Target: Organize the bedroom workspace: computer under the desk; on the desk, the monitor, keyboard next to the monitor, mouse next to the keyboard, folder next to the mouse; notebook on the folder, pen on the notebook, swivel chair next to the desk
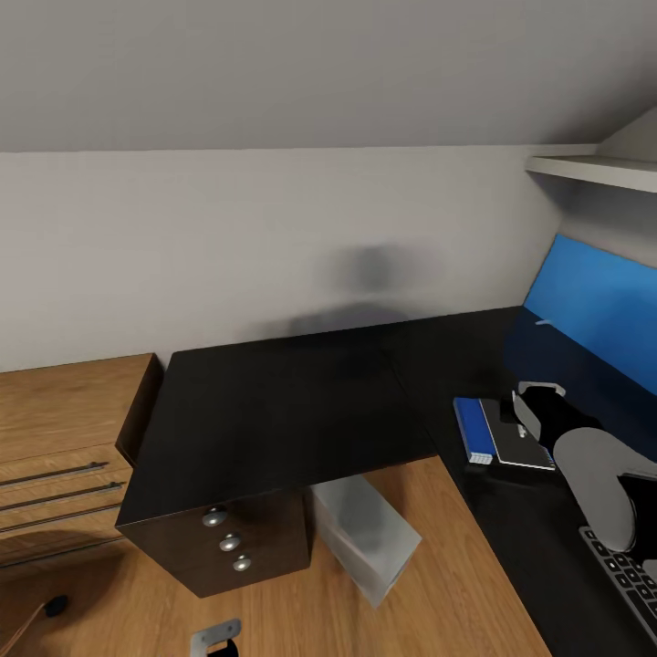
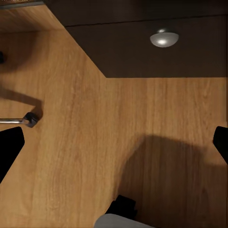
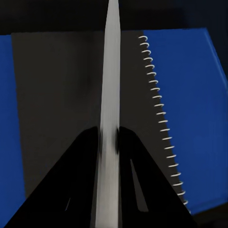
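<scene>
While my right pincer [image 3: 108, 142] pinches the thin, light, slippery pen [image 3: 110, 71] mid-shaft, hovering just above the notebook [image 3: 71, 95] stacked on the folder [image 3: 190, 104], I'd keep my squeeze gentle yet firm.

Right arm [image 1: 593, 465]: rounded light-grey shell segments joined by black sections — a black wrist link behind the right gripper [image 1: 527, 401]. Its fingers [image 3: 80, 185] are matte black, wedge-shaped. Left gripper fingertips [image 2: 9, 147] — black, blunt-edged.
</scene>
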